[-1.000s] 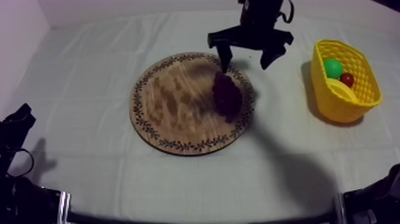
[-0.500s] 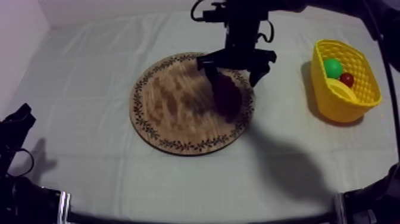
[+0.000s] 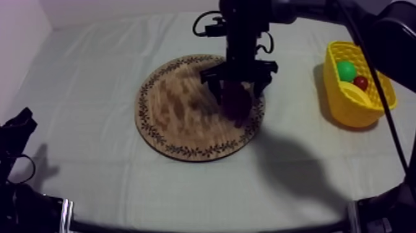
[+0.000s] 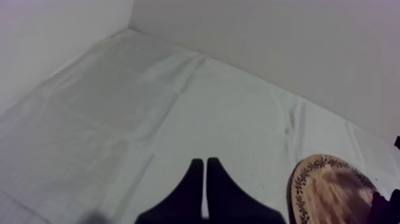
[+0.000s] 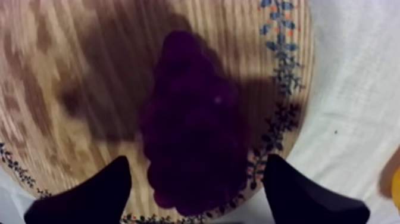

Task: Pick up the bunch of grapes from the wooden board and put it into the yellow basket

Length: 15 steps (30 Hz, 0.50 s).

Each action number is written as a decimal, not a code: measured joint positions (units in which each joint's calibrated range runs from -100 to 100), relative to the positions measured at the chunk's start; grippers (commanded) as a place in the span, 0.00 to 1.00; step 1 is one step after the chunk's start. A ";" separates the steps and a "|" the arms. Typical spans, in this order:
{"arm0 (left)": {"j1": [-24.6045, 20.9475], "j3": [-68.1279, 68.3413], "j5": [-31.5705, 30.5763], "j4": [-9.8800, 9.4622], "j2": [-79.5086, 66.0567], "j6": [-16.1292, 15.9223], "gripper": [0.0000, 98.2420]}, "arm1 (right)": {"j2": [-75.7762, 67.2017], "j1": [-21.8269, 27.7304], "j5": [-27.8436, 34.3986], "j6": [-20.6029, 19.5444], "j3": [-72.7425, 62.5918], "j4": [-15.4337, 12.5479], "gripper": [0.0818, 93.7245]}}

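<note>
Seen from above, the right gripper (image 3: 237,85) hangs spread astride the bunch of grapes (image 3: 238,106) on the wooden board (image 3: 179,111); the left wrist view has the left gripper (image 4: 205,174) pressed together; the right wrist view has the bunch lying lengthwise between that gripper's fingers (image 5: 89,196), narrow end pointing away.

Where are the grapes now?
Top view: the bunch of grapes lies on the right side of the wooden board, near its rim, the open right claw straddling it.

Our cloth-covered bench (image 3: 80,105), wooden board (image 3: 173,111) at its middle, yellow basket (image 3: 348,111) at our right side.
</note>
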 measured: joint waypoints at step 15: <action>0.00 0.00 0.00 0.00 0.00 0.00 0.00 | 5.07 0.16 -0.99 0.41 -3.77 0.44 0.54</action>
